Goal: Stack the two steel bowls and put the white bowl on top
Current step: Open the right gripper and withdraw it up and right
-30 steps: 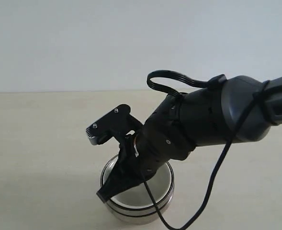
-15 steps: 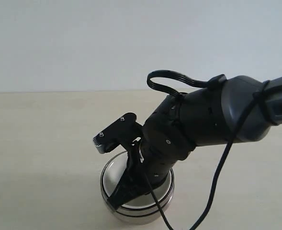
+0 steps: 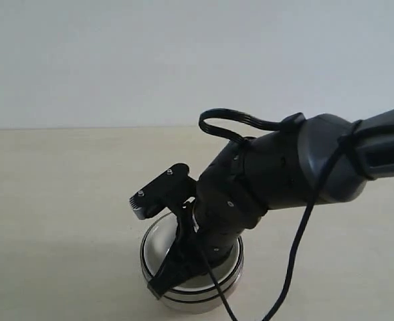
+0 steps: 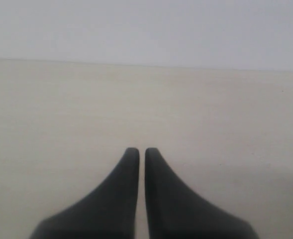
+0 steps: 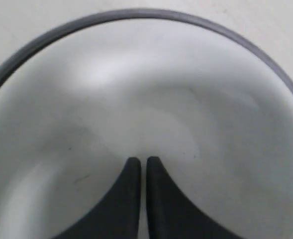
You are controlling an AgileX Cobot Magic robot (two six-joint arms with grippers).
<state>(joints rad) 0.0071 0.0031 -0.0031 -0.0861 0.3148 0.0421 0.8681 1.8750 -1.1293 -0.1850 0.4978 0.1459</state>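
The left hand, closed to a slit, is held over the worktop. At lower centre a nested stack of steel bowls with the white bowl on top is stood on the worktop; the right hand, likewise closed, is set inside it.

ITEM: nested stack of steel bowls, white bowl on top | FINISH: round, mirror-shiny silver, dark ribbed bands around lower outside | POSE: upright, mouth up, on counter | POSITION: low centre of exterior view | NOTE: interior pale grey sheen (the white bowl, nested on top)
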